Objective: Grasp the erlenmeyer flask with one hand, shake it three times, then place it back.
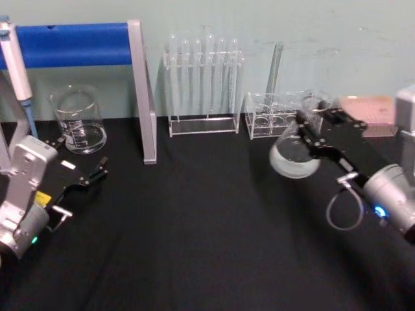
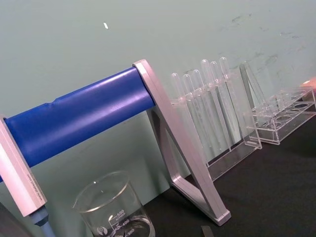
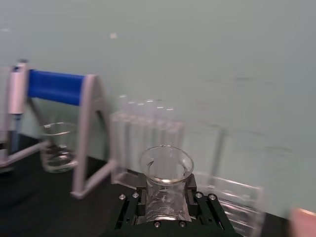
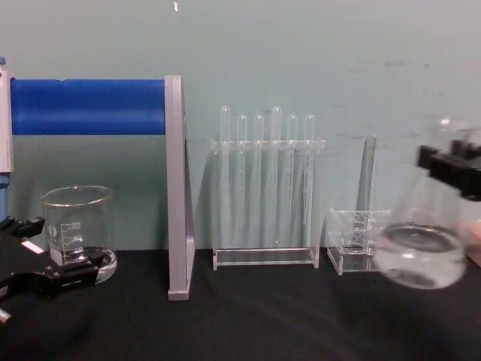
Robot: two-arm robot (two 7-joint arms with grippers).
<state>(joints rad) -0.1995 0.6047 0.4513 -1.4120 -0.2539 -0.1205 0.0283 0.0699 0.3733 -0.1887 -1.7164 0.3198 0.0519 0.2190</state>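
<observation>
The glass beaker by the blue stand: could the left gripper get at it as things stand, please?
Probably yes: the left gripper sits open just in front of the beaker, bare table between them, and the stand's leg is off to one side.

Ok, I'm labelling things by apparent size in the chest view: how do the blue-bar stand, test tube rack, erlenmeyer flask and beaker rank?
1. blue-bar stand.
2. test tube rack and erlenmeyer flask: about alike. The flask, held up in the right claw, may be nearer the camera, so these two are unranked.
3. beaker.
</observation>
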